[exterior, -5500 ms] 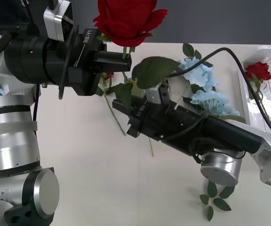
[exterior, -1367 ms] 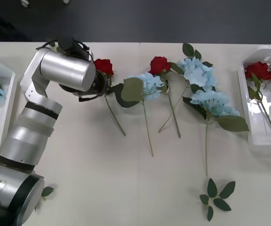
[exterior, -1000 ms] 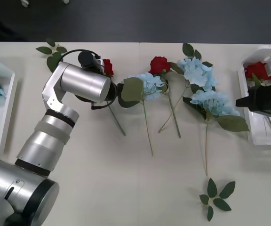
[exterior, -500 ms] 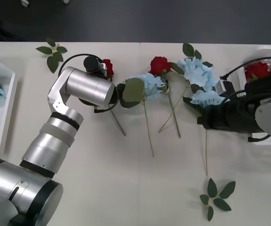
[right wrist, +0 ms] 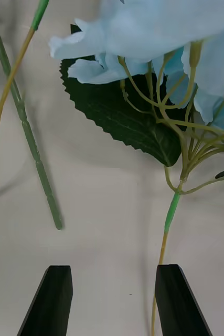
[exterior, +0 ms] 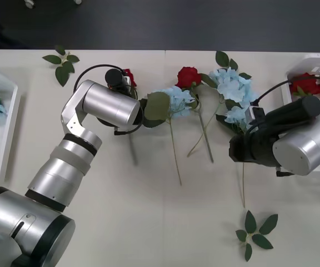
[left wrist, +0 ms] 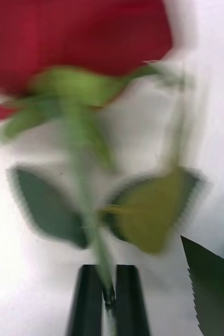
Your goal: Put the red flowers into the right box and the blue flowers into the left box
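Left fingers [left wrist: 105, 299] pinch a rose [left wrist: 75, 37] stem; right fingers [right wrist: 114, 299] gape over a blue flower [exterior: 236, 115] stem at 3 o'clock; several flowers remain on the table [exterior: 149, 222].

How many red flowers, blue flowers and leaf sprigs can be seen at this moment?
Red flowers: 4 (2 on the table, 2 in the right box)
Blue flowers: 4 (3 on the table, 1 in the left box)
Leaf sprigs: 2
Total: 10

Left gripper [left wrist: 107, 299] is clamped, arm reaching forward; right gripper [right wrist: 113, 299] hangs partly open, arm angled inward.
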You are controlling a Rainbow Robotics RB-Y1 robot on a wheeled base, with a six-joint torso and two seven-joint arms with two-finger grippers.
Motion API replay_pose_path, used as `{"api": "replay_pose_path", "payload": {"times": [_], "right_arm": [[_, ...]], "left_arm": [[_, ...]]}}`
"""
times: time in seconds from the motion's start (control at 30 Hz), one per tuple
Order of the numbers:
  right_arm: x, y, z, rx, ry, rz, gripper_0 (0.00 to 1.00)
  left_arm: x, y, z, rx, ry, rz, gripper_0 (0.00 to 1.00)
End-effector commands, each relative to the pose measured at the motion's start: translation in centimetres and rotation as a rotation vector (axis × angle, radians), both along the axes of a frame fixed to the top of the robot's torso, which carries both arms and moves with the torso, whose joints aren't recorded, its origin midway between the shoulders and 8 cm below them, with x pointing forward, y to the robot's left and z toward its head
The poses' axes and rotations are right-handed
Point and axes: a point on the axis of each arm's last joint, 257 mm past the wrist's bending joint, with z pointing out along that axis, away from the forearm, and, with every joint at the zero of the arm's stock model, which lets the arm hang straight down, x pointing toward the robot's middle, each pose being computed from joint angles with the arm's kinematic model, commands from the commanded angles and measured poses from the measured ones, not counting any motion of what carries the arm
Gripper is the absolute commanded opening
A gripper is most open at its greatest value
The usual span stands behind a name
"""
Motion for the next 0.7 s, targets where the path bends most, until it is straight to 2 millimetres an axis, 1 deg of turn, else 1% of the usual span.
{"api": "replay_pose_path", "payload": {"times": [0.03,0.13,0.2,0.3,0.33,0.37,0.4,0.43,0.47,0.5,0.57,0.7], "right_arm": [[0.4,0.4,-0.5,-0.01,-0.009,-0.015,0.46],[0.5,0.5,-1.7,0.001,0.003,-0.03,0.46],[0.7,0.6,-2.0,0.009,0.003,-0.038,0.46],[1.1,0.4,-2.4,0.006,-0.002,-0.049,0.46],[1.2,0.2,-2.5,0.001,-0.004,-0.053,0.46],[1.2,0.1,-2.5,-0.002,-0.006,-0.053,0.46],[1.2,0.1,-2.6,-0.004,-0.005,-0.056,0.46],[1.3,-0.1,-2.7,-0.007,-0.004,-0.057,0.46],[1.3,-0.2,-2.8,-0.007,-0.002,-0.06,0.46],[1.3,-0.3,-2.8,-0.009,-0.003,-0.059,0.46],[1.3,-0.4,-2.9,-0.011,-0.002,-0.062,0.46],[1.4,-0.8,-3.2,-0.011,0.002,-0.07,0.46]], "left_arm": [[1.5,-1.0,2.7,-0.035,-0.06,0.02,0.0],[1.7,-1.2,3.0,-0.041,-0.073,0.016,0.0],[1.9,-1.5,3.5,-0.053,-0.088,0.011,0.0],[2.3,-2.5,5.6,-0.107,-0.12,0.003,0.0],[2.5,-3.2,6.9,-0.159,-0.136,-0.002,0.0],[2.5,-3.4,7.5,-0.177,-0.144,-0.004,0.0],[2.5,-3.8,8.5,-0.218,-0.158,-0.01,0.0],[2.5,-4.0,9.3,-0.24,-0.171,-0.019,0.0],[2.3,-4.2,10.5,-0.252,-0.198,-0.049,0.0],[2.1,-4.4,11.2,-0.254,-0.214,-0.069,0.0],[1.4,-4.4,13.3,-0.247,-0.272,-0.135,0.0],[-0.6,-4.4,17.8,-0.245,-0.396,-0.262,0.0]]}}
